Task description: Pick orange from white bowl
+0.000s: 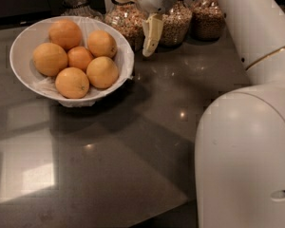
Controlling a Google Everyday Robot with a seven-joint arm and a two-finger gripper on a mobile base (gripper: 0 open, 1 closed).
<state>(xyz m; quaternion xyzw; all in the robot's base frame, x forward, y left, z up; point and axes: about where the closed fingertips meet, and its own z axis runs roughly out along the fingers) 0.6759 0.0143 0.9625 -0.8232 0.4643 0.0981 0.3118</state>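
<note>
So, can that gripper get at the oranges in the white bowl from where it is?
Probably yes. The gripper hangs beside the white bowl, in front of the grain jars. The bowl is open on top and nothing lies over the oranges, so the nearest one looks reachable from above.

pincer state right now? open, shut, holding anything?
Pincer: open, holding nothing. It hangs above the dark glossy counter, right of the wide round white bowl, in front of the glass grain jars.
</note>
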